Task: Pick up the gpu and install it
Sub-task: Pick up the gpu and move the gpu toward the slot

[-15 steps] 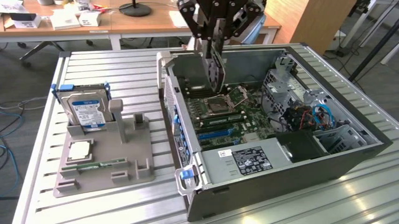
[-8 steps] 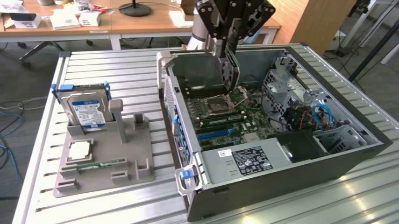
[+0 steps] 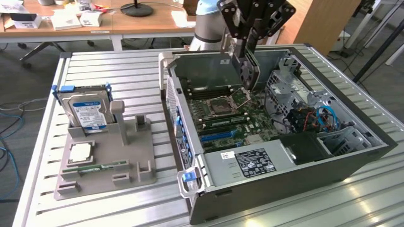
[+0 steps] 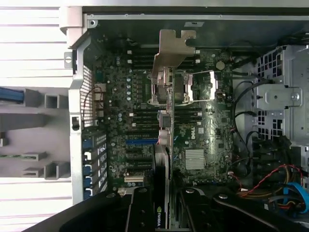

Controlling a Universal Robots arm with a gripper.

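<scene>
Robot's black tool (image 3: 248,35) grips, jaws partly closed, the thin dark gpu (image 3: 250,71) with silver bracket, upright over the green motherboard (image 3: 227,116) inside an open grey computer case (image 3: 284,189).

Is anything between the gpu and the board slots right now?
Nothing visible. The hand holds the gpu edge-down above the CPU socket; the board between it and the blue slots shows no cable across it.

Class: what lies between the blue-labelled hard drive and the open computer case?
In the exterior view: upright posts of the grey holder, then a bare strip of slatted table.
</scene>
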